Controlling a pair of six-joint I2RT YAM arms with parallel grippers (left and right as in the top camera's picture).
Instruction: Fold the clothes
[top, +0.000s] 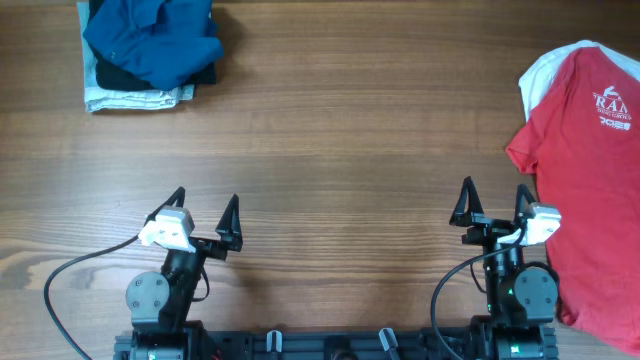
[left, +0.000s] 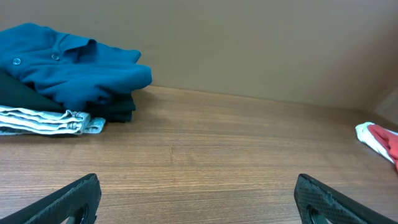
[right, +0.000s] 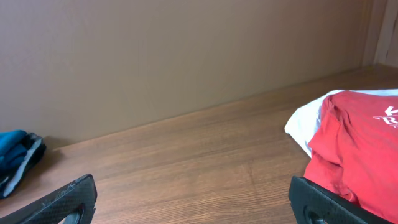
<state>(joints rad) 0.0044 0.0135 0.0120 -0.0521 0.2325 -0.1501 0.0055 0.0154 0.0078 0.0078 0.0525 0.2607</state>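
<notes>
A red T-shirt (top: 590, 170) with white lettering lies spread at the table's right edge, over a white shirt (top: 548, 68) that peeks out at its top left. The right wrist view shows the same red T-shirt (right: 360, 149) and white shirt (right: 305, 124) to the right of the fingers. My right gripper (top: 495, 202) stands open just left of the red shirt, empty, with its right finger close to the cloth. My left gripper (top: 207, 212) is open over bare wood at the front left, far from the shirts. In the left wrist view the red T-shirt (left: 388, 142) is a sliver at far right.
A stack of folded clothes with a blue shirt (top: 150, 40) on top sits at the back left corner, also seen as the blue shirt (left: 68, 65) in the left wrist view. A plain wall rises behind the wooden table (top: 350, 130).
</notes>
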